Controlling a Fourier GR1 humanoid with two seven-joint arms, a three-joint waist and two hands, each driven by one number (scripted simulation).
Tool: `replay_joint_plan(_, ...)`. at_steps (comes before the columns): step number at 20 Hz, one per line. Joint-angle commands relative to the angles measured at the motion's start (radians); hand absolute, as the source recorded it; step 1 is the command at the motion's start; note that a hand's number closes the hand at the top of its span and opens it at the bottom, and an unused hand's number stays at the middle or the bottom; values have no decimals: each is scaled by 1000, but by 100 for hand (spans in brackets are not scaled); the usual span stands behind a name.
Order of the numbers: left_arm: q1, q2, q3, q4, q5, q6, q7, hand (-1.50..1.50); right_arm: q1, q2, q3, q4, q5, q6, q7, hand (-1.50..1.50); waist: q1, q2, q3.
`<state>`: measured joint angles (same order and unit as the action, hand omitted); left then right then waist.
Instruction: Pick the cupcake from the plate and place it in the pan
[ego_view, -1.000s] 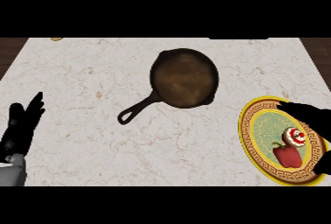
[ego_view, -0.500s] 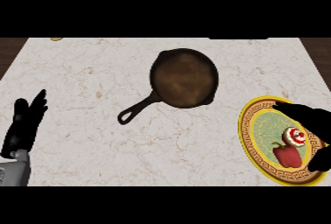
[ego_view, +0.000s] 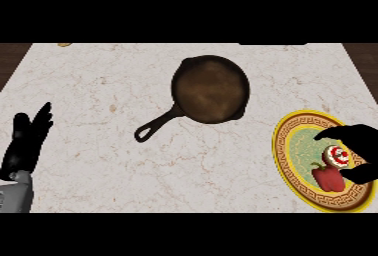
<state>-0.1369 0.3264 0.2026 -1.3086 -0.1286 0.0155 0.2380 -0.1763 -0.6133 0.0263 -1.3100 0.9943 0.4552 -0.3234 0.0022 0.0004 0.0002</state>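
A small cupcake (ego_view: 339, 155) with red and white frosting sits on the yellow-rimmed plate (ego_view: 291, 134) at the right edge. My right hand (ego_view: 357, 137) comes in from the right and arcs around the cupcake, fingers above it and thumb (ego_view: 363, 173) below it, not clearly touching. The dark pan (ego_view: 211, 89) lies empty at the counter's middle back, its handle (ego_view: 156, 125) pointing toward the lower left. My left hand (ego_view: 26, 141) rests open at the left edge, fingers up.
A red pepper (ego_view: 328, 177) lies on the plate just below and left of the cupcake. The marble counter (ego_view: 111, 165) stretches between plate and left hand. A small tan object (ego_view: 65, 44) sits at the far back left edge.
My right hand has moved down over the plate and its fingers have curved in around the cupcake. The left hand has shifted slightly.
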Motion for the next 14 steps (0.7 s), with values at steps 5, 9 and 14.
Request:
replay_joint_plan(5, -40, -9, 8, 69, -28, 11, -34, 0, -85, 42, 8, 100, 112, -159, -53, 150, 1, 1, 0)
replay_joint_plan(9, 22, -22, 7, -3, -33, 2, -25, 0, -3, 34, -60, 8, 75, -132, -94, 150, -2, -1, 0)
replay_joint_plan(14, 48, 1, 38, -17, -11, 10, 1, 0, 147, 281, -108, -117, 116, -120, 446, 150, -52, -16, -4)
